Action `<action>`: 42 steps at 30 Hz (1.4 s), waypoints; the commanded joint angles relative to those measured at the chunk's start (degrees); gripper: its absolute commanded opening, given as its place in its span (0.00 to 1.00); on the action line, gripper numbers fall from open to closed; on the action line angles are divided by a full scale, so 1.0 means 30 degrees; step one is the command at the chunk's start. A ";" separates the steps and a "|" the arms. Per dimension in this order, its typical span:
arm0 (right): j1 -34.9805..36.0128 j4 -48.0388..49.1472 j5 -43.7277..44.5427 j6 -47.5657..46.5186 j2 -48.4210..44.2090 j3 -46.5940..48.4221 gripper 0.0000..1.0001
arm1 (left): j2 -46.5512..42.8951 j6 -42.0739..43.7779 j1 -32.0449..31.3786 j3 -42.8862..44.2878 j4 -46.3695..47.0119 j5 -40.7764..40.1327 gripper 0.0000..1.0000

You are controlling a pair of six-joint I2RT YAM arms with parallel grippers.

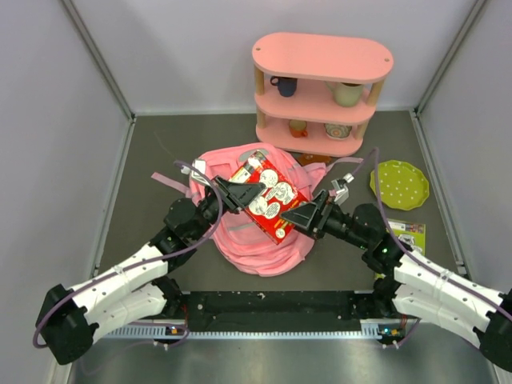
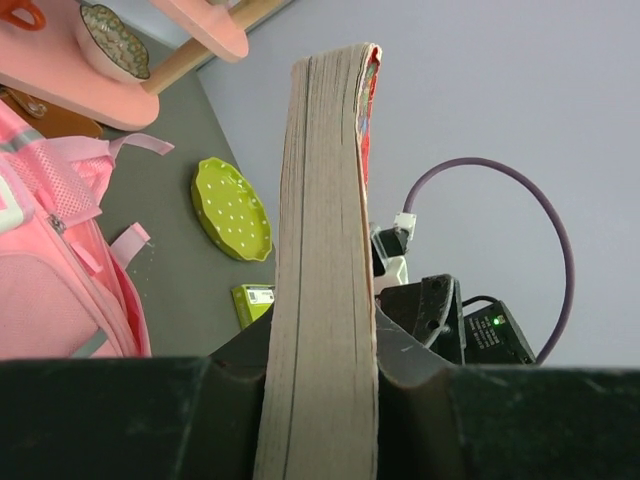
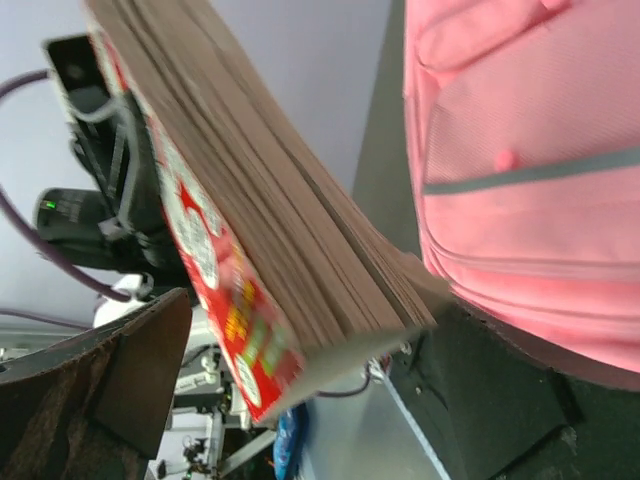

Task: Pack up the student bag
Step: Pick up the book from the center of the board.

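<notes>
Comic book over the bag: your left hand (image 1: 252, 192) and right hand (image 1: 292, 216) meet at a red comic book (image 1: 270, 192) above the student bag (image 1: 268, 252).
Your left hand is clamped narrow on one edge of the comic book. Your right hand stands wide, with the opposite corner loose between its fingers. The student bag lies on the dark surface (image 1: 336, 266), directly beneath both hands.

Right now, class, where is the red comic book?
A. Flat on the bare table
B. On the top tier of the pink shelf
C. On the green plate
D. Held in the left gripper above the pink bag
D: the left gripper is closed on the red book, whose page edges sit between its fingers in the left wrist view, above the student bag.
</notes>
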 commanded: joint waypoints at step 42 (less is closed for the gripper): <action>0.0528 -1.7293 1.4166 -0.1571 -1.0136 0.2711 0.00 | 0.5473 1.6552 -0.6656 0.7556 -2.0875 0.1616 0.76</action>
